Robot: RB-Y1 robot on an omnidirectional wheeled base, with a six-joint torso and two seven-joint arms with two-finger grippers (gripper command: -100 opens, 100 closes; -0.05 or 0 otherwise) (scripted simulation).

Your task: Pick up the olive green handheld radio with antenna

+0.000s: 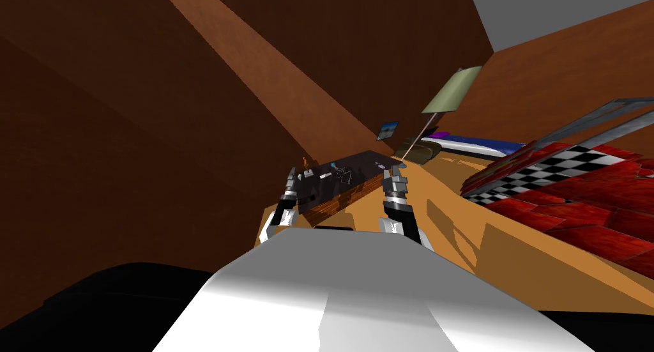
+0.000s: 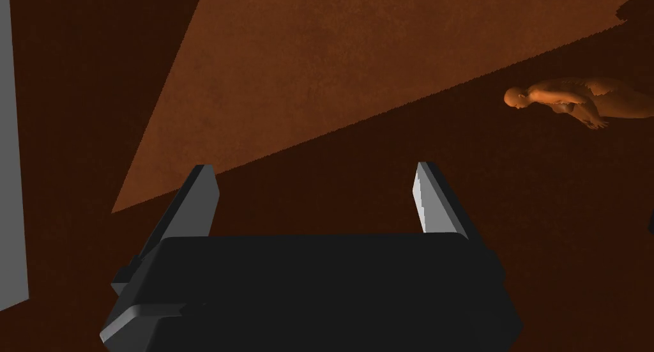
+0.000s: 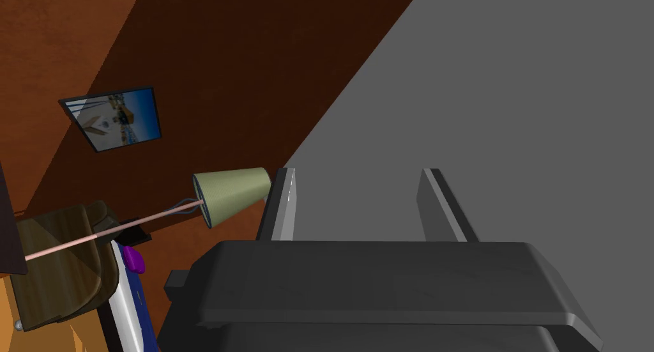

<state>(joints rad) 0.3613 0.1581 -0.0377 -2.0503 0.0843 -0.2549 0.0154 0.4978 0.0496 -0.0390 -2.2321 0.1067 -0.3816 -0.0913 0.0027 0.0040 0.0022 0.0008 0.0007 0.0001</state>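
On the long dark-topped cabinet with wood-grain sides (image 1: 338,198), several small items are seen from the head, too small for the olive green handheld radio to be told apart among them. Its long axis and heading cannot be read. The left gripper (image 2: 313,176) is held at one end of the cabinet, its thin blade-like fingers spread wide with nothing between them. Beyond them a smooth orange-brown human figurine (image 2: 562,102) is shown against a matt brown wall. The right gripper (image 3: 357,176), near the cabinet's other end, is likewise spread wide and empty. Beside it are seen a floor lamp with a cone-shaped olive shade and thin pink pole (image 3: 233,195), a framed blue picture (image 3: 112,118) and a rounded olive-brown armchair (image 3: 64,271).
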